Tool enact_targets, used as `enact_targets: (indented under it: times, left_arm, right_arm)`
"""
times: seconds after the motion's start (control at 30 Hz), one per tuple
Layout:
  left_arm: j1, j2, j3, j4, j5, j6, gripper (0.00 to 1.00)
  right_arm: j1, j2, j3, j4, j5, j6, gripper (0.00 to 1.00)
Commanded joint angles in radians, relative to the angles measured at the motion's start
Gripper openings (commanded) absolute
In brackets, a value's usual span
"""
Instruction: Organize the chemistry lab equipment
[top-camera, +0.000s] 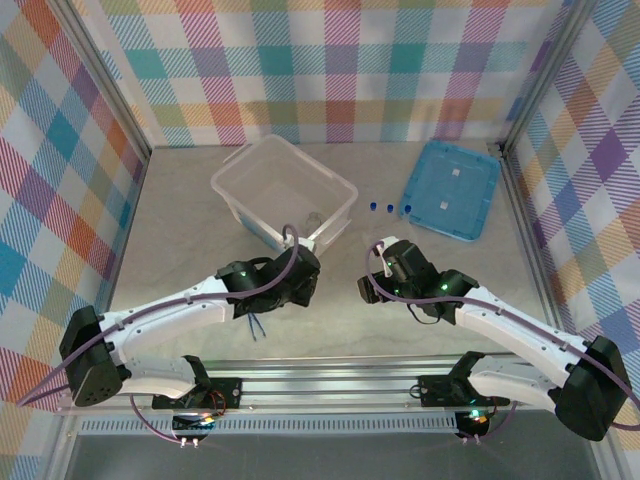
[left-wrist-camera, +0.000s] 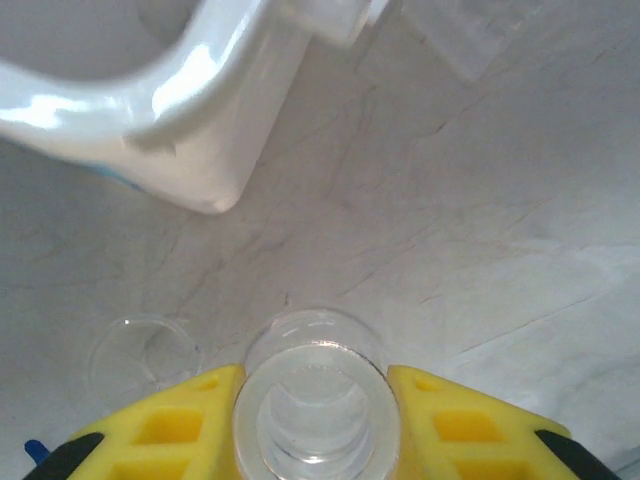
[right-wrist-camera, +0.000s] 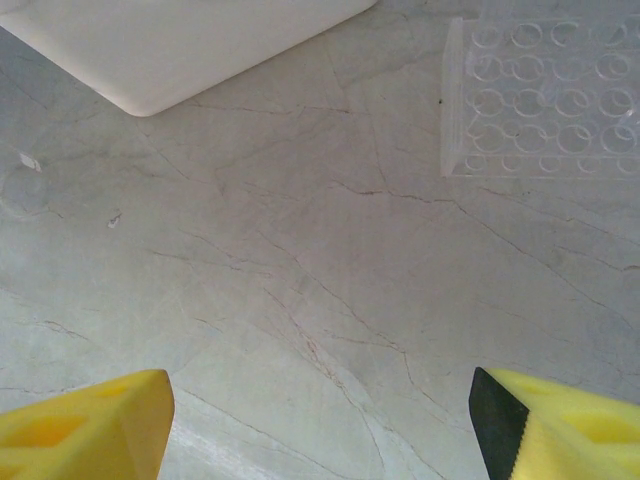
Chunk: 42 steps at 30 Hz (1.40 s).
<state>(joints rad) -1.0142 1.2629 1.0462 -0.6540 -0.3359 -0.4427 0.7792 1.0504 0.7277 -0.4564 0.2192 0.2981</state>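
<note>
My left gripper (left-wrist-camera: 314, 425) is shut on the clear glass flask (left-wrist-camera: 314, 345), its yellow fingers (left-wrist-camera: 170, 430) pressed to both sides of the neck, and the flask is seen from above. Just left of it, a tiny clear glass beaker (left-wrist-camera: 140, 350) stands on the table. A dark blue tweezers tip (left-wrist-camera: 34, 450) shows at the lower left, and the tweezers (top-camera: 257, 325) lie beside the left arm. Three blue-capped tubes (top-camera: 388, 208) stand between the box and the lid. My right gripper (right-wrist-camera: 320, 430) is open over bare table.
The large translucent plastic box (top-camera: 240, 175) stands at centre back; its near corner (left-wrist-camera: 190, 150) is just ahead of the left gripper (top-camera: 296, 272). A flat blue lid (top-camera: 450, 188) lies at the back right. A clear rack with round holes (right-wrist-camera: 545, 95) sits ahead of the right gripper (top-camera: 376, 282).
</note>
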Motion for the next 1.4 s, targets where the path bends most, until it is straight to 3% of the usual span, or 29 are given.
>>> enact_targets:
  times: [0.0,0.33,0.53,0.83,1.37]
  left_arm:
    - [-0.013,-0.025,0.090,-0.061,-0.029,0.047,0.31]
    - [0.018,0.044,0.356,-0.108,-0.028,0.158,0.31]
    - [0.114,0.088,0.473,-0.098,-0.009,0.232,0.32]
    - [0.301,0.208,0.495,0.018,0.029,0.302,0.32]
    - [0.496,0.539,0.642,0.126,0.119,0.285,0.31]
  right_arm:
    - [0.005,-0.016,0.010,0.007,0.014,0.002,0.79]
    - [0.005,-0.042,0.001,0.001,0.016,0.009,0.79]
    - [0.004,-0.047,0.004,-0.002,0.016,0.009,0.79]
    - [0.004,-0.038,0.010,-0.001,0.014,0.003,0.79]
    - [0.000,0.023,0.092,-0.073,0.017,0.021,0.81]
